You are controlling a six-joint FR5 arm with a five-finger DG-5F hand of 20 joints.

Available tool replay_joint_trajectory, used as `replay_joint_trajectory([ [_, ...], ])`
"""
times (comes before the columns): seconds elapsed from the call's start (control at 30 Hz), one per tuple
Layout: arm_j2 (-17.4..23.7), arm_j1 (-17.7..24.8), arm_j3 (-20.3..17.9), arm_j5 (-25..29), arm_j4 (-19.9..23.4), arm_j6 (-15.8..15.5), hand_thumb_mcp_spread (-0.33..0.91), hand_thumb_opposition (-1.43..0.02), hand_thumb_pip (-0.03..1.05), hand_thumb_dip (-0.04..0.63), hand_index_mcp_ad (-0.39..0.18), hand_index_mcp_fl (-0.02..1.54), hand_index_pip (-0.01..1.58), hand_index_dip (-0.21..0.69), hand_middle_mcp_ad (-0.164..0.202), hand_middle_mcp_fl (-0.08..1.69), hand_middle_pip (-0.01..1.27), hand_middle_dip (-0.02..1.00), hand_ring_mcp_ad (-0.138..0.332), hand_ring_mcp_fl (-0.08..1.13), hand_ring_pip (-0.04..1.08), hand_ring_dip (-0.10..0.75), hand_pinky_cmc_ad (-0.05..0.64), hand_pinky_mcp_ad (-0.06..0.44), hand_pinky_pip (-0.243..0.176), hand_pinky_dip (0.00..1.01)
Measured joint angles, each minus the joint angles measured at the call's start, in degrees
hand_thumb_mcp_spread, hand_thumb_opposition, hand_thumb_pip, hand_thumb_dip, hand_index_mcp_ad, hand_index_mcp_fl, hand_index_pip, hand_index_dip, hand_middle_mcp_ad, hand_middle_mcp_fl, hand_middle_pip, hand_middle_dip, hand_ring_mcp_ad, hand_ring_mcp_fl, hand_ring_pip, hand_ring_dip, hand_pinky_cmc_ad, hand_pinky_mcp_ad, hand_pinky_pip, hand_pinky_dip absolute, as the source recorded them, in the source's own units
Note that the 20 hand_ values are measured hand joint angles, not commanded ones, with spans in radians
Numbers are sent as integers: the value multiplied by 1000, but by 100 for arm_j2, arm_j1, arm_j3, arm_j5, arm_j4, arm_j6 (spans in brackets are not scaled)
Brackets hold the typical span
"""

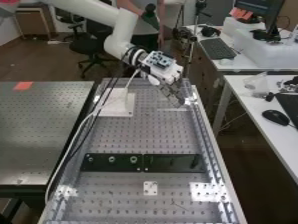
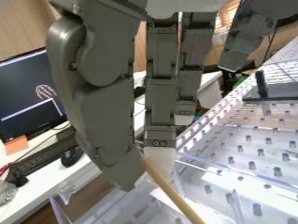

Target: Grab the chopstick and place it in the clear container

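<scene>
The hand (image 1: 174,94) is located at the upper centre of the high view, above the far end of the perforated bench (image 1: 146,136). The fingers (image 2: 161,107) are nearly closed against the thumb (image 2: 110,117), leaving a narrow gap, and pinch the chopstick (image 2: 170,189) near one end. The free length of the chopstick projects at a slant past the fingertips, in front of the clear container (image 2: 219,169) as seen in the wrist view. In the high view, a white base plate (image 1: 118,108) lies left of the hand. A black bar (image 1: 114,162) spans the bench at lower centre. A computer mouse (image 1: 275,117) rests at the right edge.
</scene>
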Motion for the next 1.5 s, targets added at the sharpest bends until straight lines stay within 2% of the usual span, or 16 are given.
replay_joint_trajectory([
  [0.2,7,-8,-28,-26,96,-55,679,-1101,422,281,-202,1333,365,293,61,1340,471,483,31,660,113,492,351,265,-59,162],
  [0.27,13,-16,-28,-62,59,-26,661,-1112,422,281,-199,1302,412,293,63,1354,471,478,31,656,113,492,347,262,-59,159],
  [0.33,12,-24,-29,-95,39,-3,632,-1114,424,284,-199,1262,443,293,61,1340,471,478,35,613,108,492,347,278,-59,159],
  [0.37,12,-25,-29,-100,31,3,613,-1096,456,284,-199,1213,449,290,61,1309,471,480,35,585,106,494,347,281,-59,159],
  [0.47,8,-31,-27,-115,-13,67,550,-988,658,293,-199,1011,443,272,61,1180,469,480,31,494,87,489,347,281,-59,159],
  [0.57,-6,-34,-21,-133,-63,132,524,-932,646,316,-199,1026,449,246,61,1138,476,485,33,466,89,494,351,281,-59,159],
  [0.97,-26,-41,2,-236,-173,322,471,-867,667,349,-199,843,429,169,58,993,436,473,35,393,75,478,349,279,-63,159],
  [1.1,31,-52,-34,-345,-143,404,377,-836,675,346,-199,723,340,173,61,915,337,469,31,328,75,471,349,281,-68,152],
  [1.2,146,-58,-124,-390,94,275,321,-801,672,328,-195,620,215,173,58,822,223,473,38,246,73,457,346,281,-77,202],
  [1.4,407,-68,-356,-381,648,-115,267,-744,667,286,-188,475,115,182,58,665,141,480,52,164,77,442,367,278,-96,230],
  [1.47,575,-80,-488,-408,892,-378,239,-742,611,262,-188,405,87,216,58,553,117,494,73,133,75,429,379,297,-101,227],
  [1.5,645,-85,-541,-429,985,-495,241,-747,592,257,-188,394,82,220,61,525,105,494,66,115,75,429,379,291,-106,227],
])
